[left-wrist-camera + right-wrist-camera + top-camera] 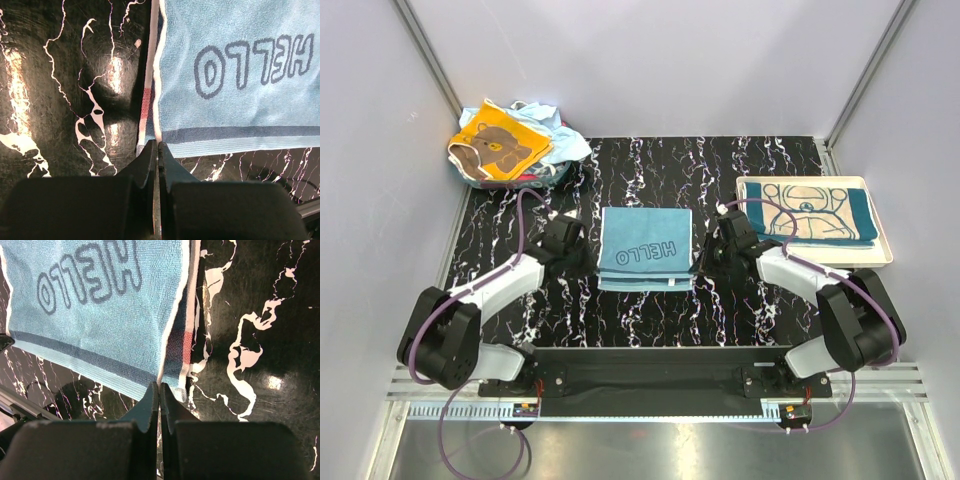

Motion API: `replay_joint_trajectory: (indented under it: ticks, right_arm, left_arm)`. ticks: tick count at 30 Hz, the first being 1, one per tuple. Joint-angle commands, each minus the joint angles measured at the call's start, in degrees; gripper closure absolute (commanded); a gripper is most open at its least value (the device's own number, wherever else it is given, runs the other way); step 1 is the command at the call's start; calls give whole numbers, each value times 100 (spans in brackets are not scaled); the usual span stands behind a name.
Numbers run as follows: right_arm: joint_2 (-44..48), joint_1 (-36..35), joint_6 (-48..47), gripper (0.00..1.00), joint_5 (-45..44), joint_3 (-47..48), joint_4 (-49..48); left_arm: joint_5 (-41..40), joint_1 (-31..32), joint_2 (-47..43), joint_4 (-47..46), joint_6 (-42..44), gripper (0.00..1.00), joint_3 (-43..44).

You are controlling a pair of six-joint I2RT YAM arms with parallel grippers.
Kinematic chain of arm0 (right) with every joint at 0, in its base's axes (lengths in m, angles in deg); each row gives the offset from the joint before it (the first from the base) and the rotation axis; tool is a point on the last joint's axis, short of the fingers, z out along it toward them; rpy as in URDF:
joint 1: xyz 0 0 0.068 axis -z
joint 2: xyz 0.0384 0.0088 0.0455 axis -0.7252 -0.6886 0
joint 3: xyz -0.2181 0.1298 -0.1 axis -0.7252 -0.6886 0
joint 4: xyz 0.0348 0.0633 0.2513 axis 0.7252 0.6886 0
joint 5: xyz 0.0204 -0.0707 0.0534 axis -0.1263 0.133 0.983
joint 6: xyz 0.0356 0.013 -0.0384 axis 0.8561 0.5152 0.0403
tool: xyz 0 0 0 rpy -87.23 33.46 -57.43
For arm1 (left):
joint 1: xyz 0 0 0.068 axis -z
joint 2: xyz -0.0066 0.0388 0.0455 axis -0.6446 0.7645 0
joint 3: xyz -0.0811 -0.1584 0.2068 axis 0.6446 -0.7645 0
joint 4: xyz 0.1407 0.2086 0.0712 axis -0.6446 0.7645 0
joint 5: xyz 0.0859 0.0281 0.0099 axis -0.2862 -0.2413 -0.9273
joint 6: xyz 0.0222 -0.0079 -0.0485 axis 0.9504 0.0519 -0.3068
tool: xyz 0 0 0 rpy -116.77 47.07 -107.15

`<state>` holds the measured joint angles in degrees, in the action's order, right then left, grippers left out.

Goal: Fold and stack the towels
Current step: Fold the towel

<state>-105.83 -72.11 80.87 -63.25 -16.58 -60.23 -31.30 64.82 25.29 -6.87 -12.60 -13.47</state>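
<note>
Now my left claw (pixel 156 146) and right claw (pixel 159 386) are both pinched together at the near corners of the folded HELLO towel (pixel 645 250) between them, while the white tray (pixel 860 256) beyond my right claw holds a folded teal towel (pixel 810 210).

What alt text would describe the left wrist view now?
A shut end effector meets the lower-left corner of a folded light blue HELLO towel on a black marbled table. A red-striped layer peeks out beneath its left edge.

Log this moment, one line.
left gripper: shut on HELLO towel corner | right gripper: same | teal towel: on tray | bear towel: unfolded
</note>
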Motion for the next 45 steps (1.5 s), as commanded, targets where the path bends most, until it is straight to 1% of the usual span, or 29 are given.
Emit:
replay_joint_trajectory:
  ticks: [1,9,15,21,32,37,45]
  right_arm:
    - [209,-56,-13,100,-220,164,-7]
    - [622,-74,13,100,-238,147,222]
    - [676,-83,13,100,-238,76,222]
    - [394,-135,101,100,-167,-222,-138]
    - [-141,-171,162,100,-141,-486,-621]
    - [-247,-162,180,100,-97,-539,-718]
    - [-256,-162,206,99,-132,-671,-824]
  left_arm:
    - [12,18,-171,-95,26,100,128]
    - [12,18,-628,177,18,100,190]
    - [30,19,-664,178,26,100,137]
    - [64,19,-470,-77,-26,100,-135]
    - [179,71,-13,-516,-97,100,-460]
    - [170,115,189,-640,-132,100,-566]
    - [170,115,233,-666,-141,100,-575]
